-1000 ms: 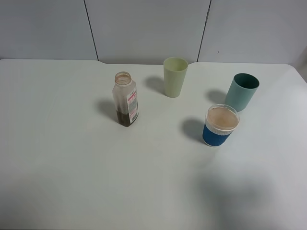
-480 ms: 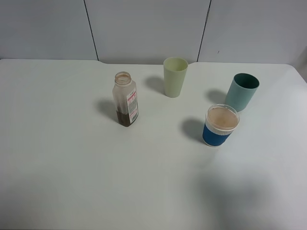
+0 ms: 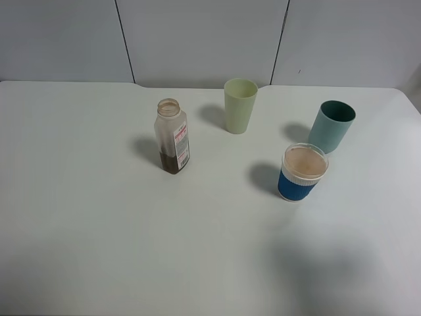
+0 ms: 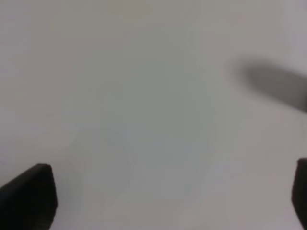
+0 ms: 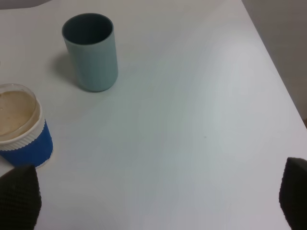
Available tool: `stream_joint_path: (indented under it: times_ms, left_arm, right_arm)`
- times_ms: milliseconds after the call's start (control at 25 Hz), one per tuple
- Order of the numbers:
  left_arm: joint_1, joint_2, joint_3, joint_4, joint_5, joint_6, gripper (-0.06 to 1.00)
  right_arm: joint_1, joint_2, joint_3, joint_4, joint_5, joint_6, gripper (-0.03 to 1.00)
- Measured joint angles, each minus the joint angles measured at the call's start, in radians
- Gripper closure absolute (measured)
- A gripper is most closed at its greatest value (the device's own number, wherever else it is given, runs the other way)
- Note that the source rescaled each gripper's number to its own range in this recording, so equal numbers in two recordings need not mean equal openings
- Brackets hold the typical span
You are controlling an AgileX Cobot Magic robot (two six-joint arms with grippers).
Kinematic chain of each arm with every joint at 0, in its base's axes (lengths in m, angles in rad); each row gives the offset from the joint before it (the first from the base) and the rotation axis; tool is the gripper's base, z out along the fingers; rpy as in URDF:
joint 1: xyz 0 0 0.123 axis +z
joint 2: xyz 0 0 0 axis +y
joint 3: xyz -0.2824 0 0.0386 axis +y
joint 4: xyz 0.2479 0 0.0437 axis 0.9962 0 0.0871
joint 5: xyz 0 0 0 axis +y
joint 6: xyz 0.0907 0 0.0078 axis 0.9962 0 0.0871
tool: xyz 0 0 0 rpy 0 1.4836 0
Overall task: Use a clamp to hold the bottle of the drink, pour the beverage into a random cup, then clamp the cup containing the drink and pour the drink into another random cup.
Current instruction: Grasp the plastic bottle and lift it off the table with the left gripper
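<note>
The bottle (image 3: 173, 136) stands upright on the white table (image 3: 79, 217), uncapped, with a little brown beverage (image 3: 172, 162) at its bottom. Right of it stands the blue-banded cup (image 3: 302, 172), filled with brown beverage (image 3: 304, 162); the right wrist view shows this cup (image 5: 21, 127) too. The pale yellow-green tumbler (image 3: 240, 105) stands upright at the back centre. Neither arm shows in the exterior high view. My left gripper (image 4: 168, 201) is open over bare table, fingertips (image 4: 29, 194) far apart. My right gripper (image 5: 156, 201) is open, its fingertips (image 5: 19, 194) high over the table, holding nothing.
A teal cup (image 3: 332, 126) stands upright behind the blue-banded cup, also in the right wrist view as the teal cup (image 5: 91, 51). The table's right edge (image 5: 276, 76) runs close by in the right wrist view. Grey wall panels back the table.
</note>
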Motion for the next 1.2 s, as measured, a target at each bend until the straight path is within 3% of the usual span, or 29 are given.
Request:
stream_joint_path:
  times_ms: [320, 560, 760, 1200]
  left_arm:
    - [0.0, 0.122, 0.0, -0.008, 0.0, 0.034, -0.05]
    - [-0.004, 0.254, 0.0, -0.078, -0.006, 0.119, -0.05]
    - [-0.091, 0.372, 0.0, -0.093, -0.06, 0.129, -0.05]
    - [-0.251, 0.579, 0.022, -0.08, -0.218, 0.043, -0.05]
  right_arm:
    - [0.0, 0.0, 0.0, 0.0, 0.0, 0.0, -0.03]
    - [0.0, 0.0, 0.0, 0.0, 0.0, 0.0, -0.03]
    - [0.0, 0.0, 0.0, 0.0, 0.0, 0.0, -0.03]
    - [0.0, 0.0, 0.0, 0.0, 0.0, 0.0, -0.03]
